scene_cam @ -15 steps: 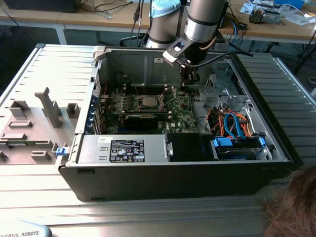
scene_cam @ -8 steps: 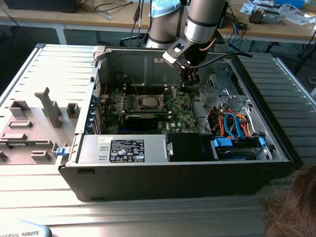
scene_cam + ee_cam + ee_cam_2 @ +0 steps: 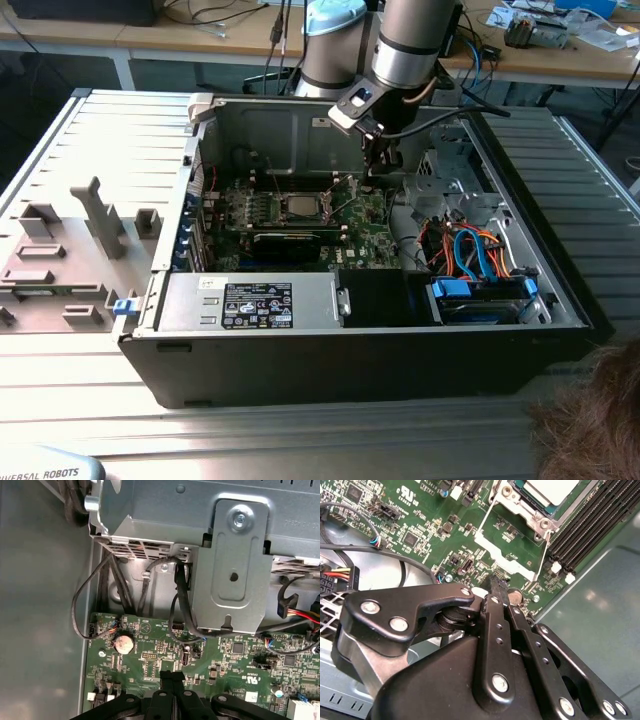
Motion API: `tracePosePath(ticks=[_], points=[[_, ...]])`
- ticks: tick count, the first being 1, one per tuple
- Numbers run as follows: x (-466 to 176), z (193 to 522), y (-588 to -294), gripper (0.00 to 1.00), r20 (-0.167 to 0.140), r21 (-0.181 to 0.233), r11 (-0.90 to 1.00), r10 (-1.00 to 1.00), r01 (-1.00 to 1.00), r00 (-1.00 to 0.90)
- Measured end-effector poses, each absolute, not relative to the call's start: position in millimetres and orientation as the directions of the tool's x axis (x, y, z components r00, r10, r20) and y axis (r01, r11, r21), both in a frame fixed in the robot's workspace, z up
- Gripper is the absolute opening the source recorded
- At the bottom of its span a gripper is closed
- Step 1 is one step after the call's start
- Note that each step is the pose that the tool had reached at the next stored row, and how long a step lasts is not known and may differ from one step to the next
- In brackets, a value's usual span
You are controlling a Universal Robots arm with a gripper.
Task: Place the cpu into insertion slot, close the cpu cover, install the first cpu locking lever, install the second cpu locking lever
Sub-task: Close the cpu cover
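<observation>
One open computer case (image 3: 350, 370) is lying on its side, and the arm (image 3: 410, 40) is reaching down into it over the green motherboard (image 3: 365, 235). Its gripper (image 3: 497, 585) is hovering low over the board, to the exterior view's right of the socket. The fingers (image 3: 166, 680) are pressing together on nothing I can make out, their tips just beside the free edge of the cpu cover (image 3: 487, 540). That cover is sitting swung open, its windowed frame pointing away from the socket toward the gripper. It is looking thin, stiff and light, probably best taken at that free edge. The cpu (image 3: 552, 489) is lying flat in the socket, metal top facing up. Being square, it is showing no long axis. It is likely light, rigid and delicate underneath, so its edges are the safest hold.
</observation>
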State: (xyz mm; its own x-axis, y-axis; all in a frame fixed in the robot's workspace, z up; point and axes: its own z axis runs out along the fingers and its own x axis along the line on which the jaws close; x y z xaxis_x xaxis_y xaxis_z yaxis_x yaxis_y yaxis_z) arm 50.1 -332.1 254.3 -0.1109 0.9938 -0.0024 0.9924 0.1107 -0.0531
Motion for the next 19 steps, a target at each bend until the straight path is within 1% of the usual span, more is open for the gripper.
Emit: tracePosePath(ticks=[19], points=[[30, 254, -332, 0.11, -0.002, -0.053, 0.111, 0.994, 0.992, -0.111]])
